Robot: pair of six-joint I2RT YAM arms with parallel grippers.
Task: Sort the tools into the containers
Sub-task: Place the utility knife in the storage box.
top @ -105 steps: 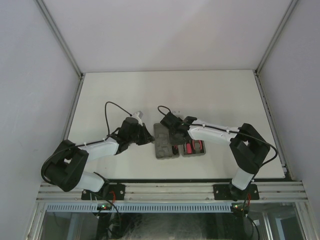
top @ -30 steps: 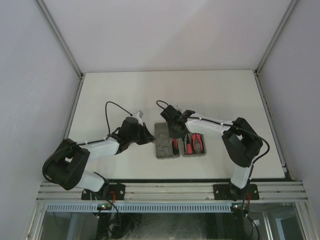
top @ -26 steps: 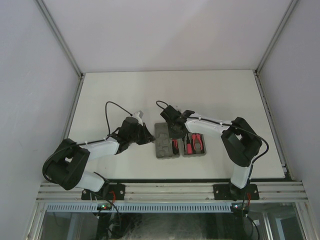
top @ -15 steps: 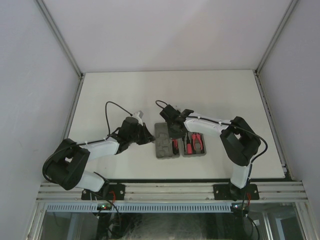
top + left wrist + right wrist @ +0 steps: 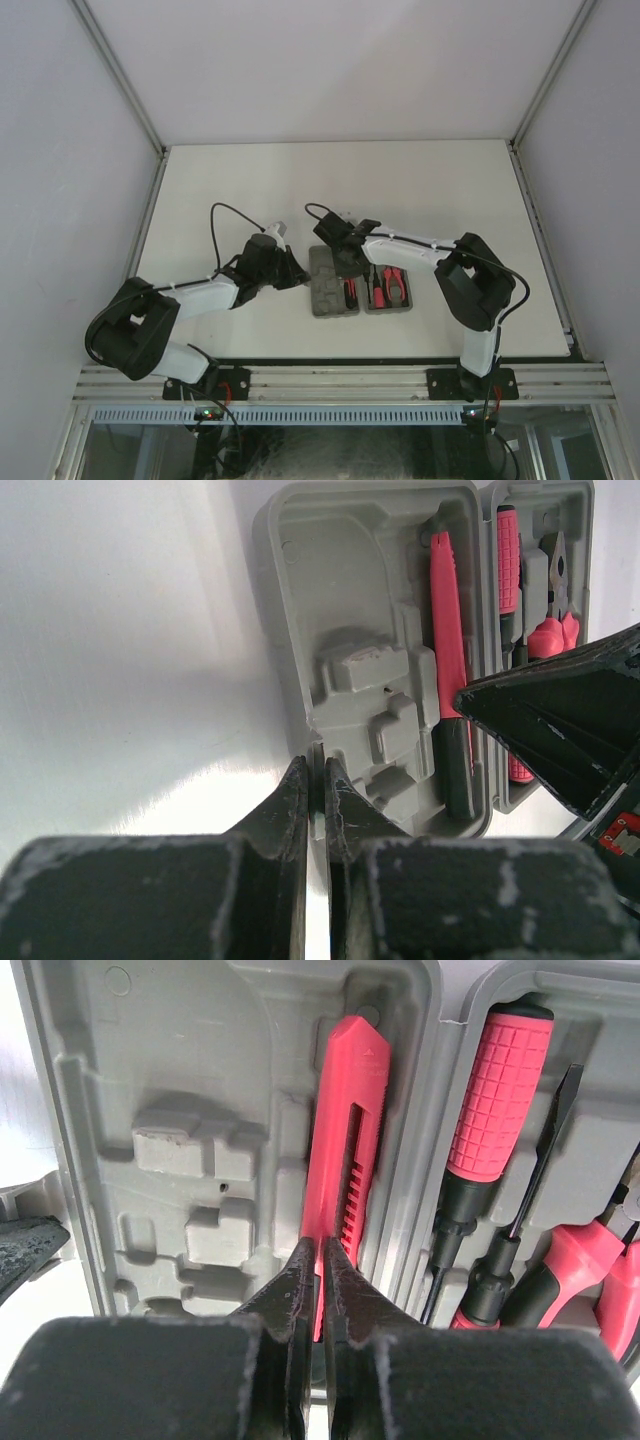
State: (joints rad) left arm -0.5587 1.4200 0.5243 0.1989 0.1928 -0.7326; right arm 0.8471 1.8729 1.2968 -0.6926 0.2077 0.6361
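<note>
Both tools almost closed: the left tool (image 5: 315, 767) pinches the rim of the grey moulded plastic tray (image 5: 330, 560), the right tool (image 5: 320, 1248) (holding nothing visible) hangs over the flat red utility knife (image 5: 345, 1110) lying inside it.

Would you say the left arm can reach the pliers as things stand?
Probably not: its jaws seem clamped on the left tray's rim, and the right arm hangs between it and the pliers.

Your right tool (image 5: 318, 1252) hangs with jaws nearly together over the red knife (image 5: 345, 1130) in the grey tray (image 5: 120, 1060); a red-handled screwdriver (image 5: 495, 1090) lies just right.
</note>
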